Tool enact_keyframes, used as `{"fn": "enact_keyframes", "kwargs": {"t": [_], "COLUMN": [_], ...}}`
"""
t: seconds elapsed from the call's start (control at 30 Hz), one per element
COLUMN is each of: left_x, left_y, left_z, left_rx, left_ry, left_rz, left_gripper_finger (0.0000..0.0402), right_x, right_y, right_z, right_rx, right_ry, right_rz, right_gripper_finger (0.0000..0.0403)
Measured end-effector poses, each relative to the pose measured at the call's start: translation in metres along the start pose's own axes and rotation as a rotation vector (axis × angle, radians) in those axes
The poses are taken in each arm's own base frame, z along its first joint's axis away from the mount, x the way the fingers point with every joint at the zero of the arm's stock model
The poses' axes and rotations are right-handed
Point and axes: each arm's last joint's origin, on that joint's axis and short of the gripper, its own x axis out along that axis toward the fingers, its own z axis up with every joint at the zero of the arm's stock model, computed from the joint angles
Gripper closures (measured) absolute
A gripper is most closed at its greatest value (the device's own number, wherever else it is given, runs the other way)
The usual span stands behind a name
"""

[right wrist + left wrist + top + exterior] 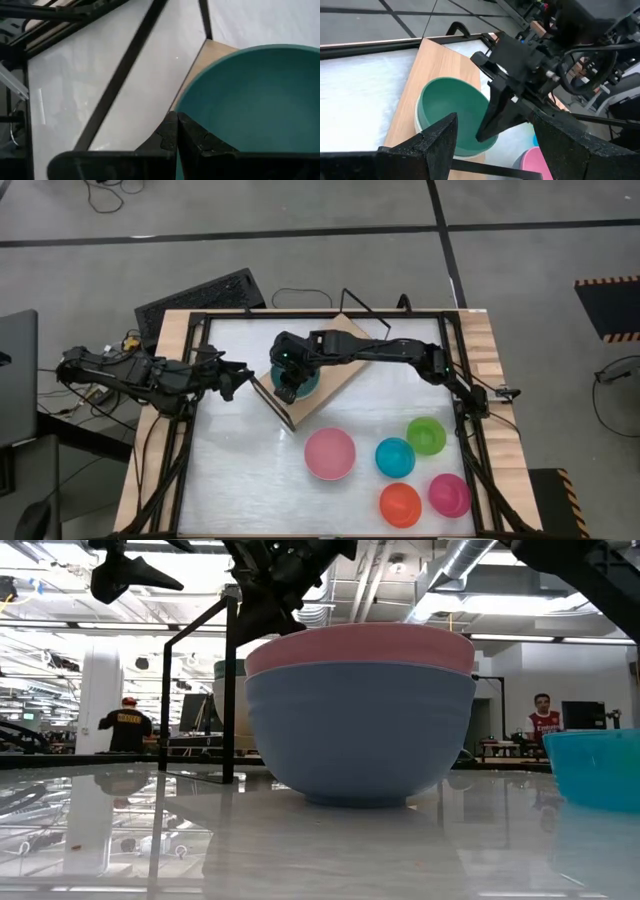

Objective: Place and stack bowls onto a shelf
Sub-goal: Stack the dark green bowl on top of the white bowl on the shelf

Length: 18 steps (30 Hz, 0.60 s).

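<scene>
A teal bowl (300, 380) sits nested in a white bowl (417, 119) on the wooden shelf (340, 375), which lies slantwise at mid-table. My right gripper (289, 388) is over the bowl's left side, shut on its rim. My left gripper (240, 381) is open and empty just left of the shelf, level with the bowl. A pink bowl (330, 453) sits nested in a blue-grey bowl (360, 740) on the table nearer the front. My right gripper pinches the teal bowl's rim (186, 114) on the side toward the table's left edge, one finger inside the bowl and one outside. The fingers (490, 125) come from above, pointing down. The bowl stays upright in the white bowl on the shelf.
Blue (395, 457), green (426, 436), red (400, 504) and magenta (449, 494) small bowls stand at the table's front right. The shelf's black wire frame (365, 305) sticks out at its far end. A large black slab lies beyond the far left corner. People stand in the room behind.
</scene>
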Motion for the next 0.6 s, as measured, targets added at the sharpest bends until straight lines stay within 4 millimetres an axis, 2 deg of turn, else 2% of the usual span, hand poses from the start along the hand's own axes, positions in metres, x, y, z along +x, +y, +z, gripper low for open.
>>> {"fn": "enact_keyframes", "kwargs": {"t": [0.27, 0.6], "left_x": [0.0000, 0.0000], "left_y": [0.0007, -0.0005], "left_z": [0.0008, 0.0018], "left_rx": [-0.001, -0.012], "left_ry": [-0.028, -0.036], "left_rz": [0.024, 0.012], "left_gripper_finger": [0.0157, 0.0157], "right_x": [0.0075, 0.0066], "right_y": [0.0095, 0.0032], "right_z": [-0.0057, -0.0036], "right_rx": [-0.017, -0.007], "right_ry": [0.016, 0.004], "right_rz": [0.004, -0.032], "right_gripper_finger": [0.0376, 0.0376]}}
